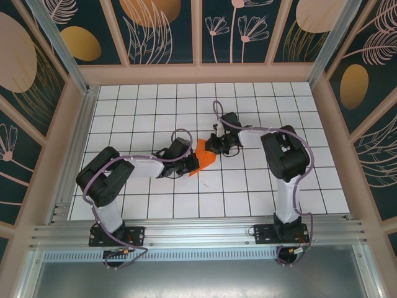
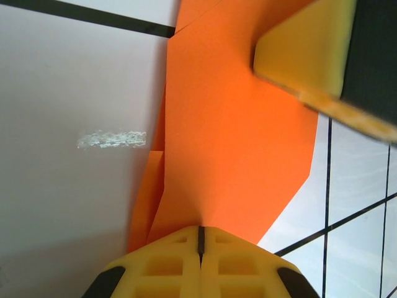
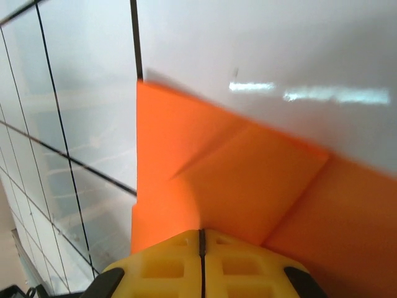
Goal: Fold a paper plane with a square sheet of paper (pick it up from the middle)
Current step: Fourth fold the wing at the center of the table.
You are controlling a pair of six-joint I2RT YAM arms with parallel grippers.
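Note:
The bright orange paper, folded into layered flaps, is held between both grippers just above the middle of the white grid table. My left gripper is shut on its near-left edge; in the left wrist view the orange paper runs out from the closed yellow fingers, with the other arm's yellow finger at top right. My right gripper is shut on the far-right edge; the right wrist view has the creased orange paper rising from its closed yellow fingers.
Wooden walls with floral panels surround the tiled table. An aluminium rail runs along the near edge by both arm bases. Open tiles lie to the left, right and far side of the grippers.

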